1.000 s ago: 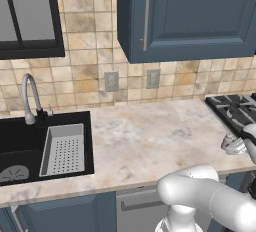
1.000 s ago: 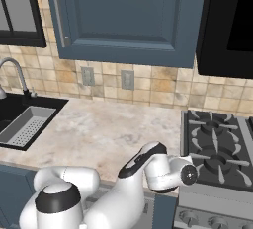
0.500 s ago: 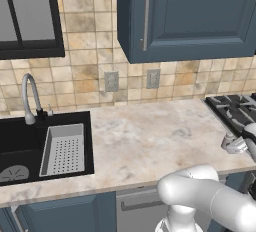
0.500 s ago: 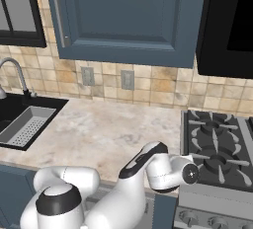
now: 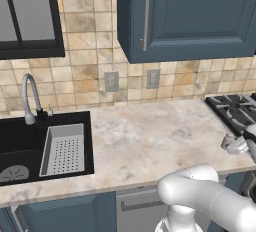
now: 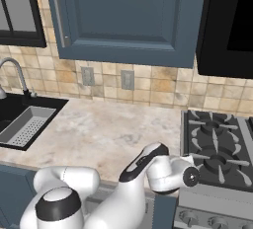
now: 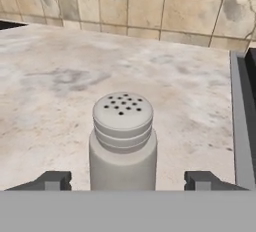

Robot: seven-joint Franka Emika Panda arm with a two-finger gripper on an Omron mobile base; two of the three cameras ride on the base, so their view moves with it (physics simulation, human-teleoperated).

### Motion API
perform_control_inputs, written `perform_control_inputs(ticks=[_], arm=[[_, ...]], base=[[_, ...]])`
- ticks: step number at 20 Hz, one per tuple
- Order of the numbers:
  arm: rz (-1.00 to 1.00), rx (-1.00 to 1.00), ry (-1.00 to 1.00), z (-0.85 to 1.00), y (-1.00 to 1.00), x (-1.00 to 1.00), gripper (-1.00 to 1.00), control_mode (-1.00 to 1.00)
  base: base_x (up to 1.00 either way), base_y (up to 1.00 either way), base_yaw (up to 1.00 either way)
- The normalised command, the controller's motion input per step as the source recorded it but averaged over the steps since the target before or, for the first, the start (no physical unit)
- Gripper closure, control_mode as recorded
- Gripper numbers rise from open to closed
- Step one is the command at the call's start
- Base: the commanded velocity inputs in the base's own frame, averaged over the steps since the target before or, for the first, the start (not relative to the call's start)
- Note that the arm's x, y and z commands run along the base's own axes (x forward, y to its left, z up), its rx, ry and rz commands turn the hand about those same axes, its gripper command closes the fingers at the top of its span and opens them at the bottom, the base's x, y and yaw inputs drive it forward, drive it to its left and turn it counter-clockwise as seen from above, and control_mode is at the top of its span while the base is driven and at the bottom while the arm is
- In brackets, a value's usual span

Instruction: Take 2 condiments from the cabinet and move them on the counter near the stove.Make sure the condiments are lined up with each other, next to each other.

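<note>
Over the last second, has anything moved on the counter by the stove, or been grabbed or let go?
Nothing on the counter visibly changed. The arm has shifted slightly beside the stove. The gripper is open around the pale shaker, upright on the counter. The cabinet door remains shut.

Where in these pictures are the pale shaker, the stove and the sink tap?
Shaker (image 7: pixel 123 112): hand view, on its perforated cap.
Stove (image 6: pixel 218 141): right base view, on a dark grate.
Sink tap (image 5: pixel 29 87): left base view, on its curved neck.
</note>
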Motion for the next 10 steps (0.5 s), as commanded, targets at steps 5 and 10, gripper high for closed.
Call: perform_control_inputs(ticks=[5, 10], arm=[[0.01, 0.0, -0.13, 0.06, 0.0, -0.08, -1.0, -1.0], [0.01, 0.0, -0.12, 0.29, 0.0, -0.1, -1.0, -1.0]], base=[[0.0, 0.0, 0.0], [0.0, 0.0, 0.0]])
